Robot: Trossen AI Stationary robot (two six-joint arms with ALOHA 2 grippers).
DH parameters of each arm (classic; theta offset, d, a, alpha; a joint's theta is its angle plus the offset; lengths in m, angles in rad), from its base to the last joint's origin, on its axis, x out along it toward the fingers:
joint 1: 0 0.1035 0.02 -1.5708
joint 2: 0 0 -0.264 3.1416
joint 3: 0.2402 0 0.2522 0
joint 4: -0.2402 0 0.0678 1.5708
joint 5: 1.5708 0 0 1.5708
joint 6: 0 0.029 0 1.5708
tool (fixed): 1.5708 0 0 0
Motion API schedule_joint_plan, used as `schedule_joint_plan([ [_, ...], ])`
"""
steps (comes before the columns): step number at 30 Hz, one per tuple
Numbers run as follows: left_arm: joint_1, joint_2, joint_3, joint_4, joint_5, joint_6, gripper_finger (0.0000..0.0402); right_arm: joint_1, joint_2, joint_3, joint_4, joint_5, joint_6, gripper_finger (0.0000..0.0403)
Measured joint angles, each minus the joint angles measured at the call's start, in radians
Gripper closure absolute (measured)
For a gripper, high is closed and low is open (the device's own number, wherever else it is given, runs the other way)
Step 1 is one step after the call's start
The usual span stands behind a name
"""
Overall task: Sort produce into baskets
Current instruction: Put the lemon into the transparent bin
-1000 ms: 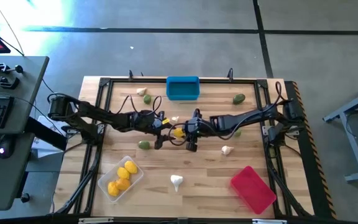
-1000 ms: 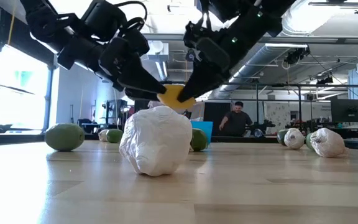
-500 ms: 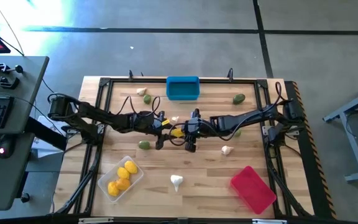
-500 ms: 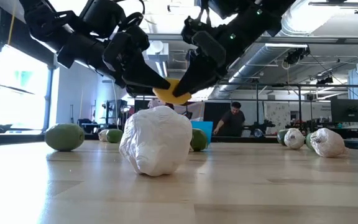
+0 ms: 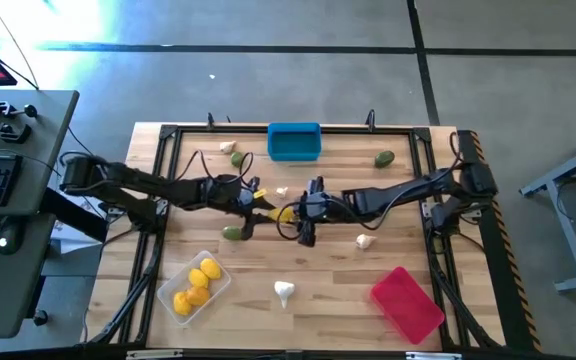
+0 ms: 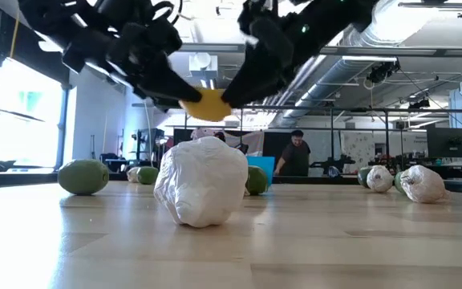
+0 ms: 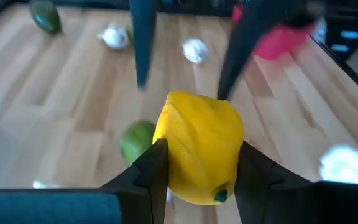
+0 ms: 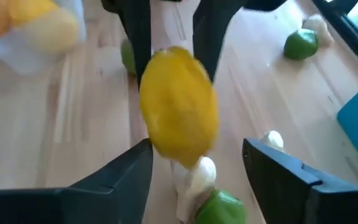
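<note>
A yellow lemon (image 7: 201,149) hangs above the table's middle, with my left gripper (image 7: 201,171) shut on it. In the high view the lemon (image 5: 284,213) sits between the two arms' tips. My right gripper (image 8: 197,162) faces it from the table's right and is open, its fingers standing apart on either side of the lemon's (image 8: 179,102) near end. The clear basket (image 5: 197,286) at the near left holds several lemons. The blue basket (image 5: 294,142) stands at the far edge and the red basket (image 5: 406,303) at the near right. My left gripper pinches the lemon's two opposite sides (image 7: 166,155) between its two fingers (image 7: 148,171). The fingers come from the table's left, slanting a little downward. The lemon (image 6: 205,104) is lifted clear of the table.
Loose on the wood lie a green piece (image 5: 232,232) below my left gripper, another green piece (image 5: 384,158) at the far right, and garlic bulbs (image 5: 284,291) (image 5: 366,240) (image 5: 230,148). One garlic bulb (image 6: 203,181) stands close before the low camera.
My left gripper has shut on the lemon and my right gripper has opened and let go of it. Both grippers have risen a little. The lemon has gone up and toward the table's left with my left gripper.
</note>
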Motion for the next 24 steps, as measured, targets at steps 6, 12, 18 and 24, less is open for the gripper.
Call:
schedule_joint_plan([
  [6, -0.049, -0.144, 0.0, -0.224, 0.018, -0.019, 0.0288, 0.02, -0.026, 0.0, -0.031, 0.067, -0.015, 0.018],
  [12, -0.154, -0.319, 0.0, -0.453, 0.056, -0.166, 0.0288, 0.019, -0.001, 0.0, -0.059, 0.066, 0.001, 0.0235],
  [18, -0.33, -0.454, 0.0, -0.68, -0.008, -0.365, 0.0288, 0.017, 0.006, 0.0, -0.049, 0.07, -0.011, 0.032],
  [24, -0.536, -0.487, 0.007, -0.791, -0.057, -0.534, 0.0288, 0.017, 0.006, 0.0, -0.036, 0.104, -0.044, 0.0392],
])
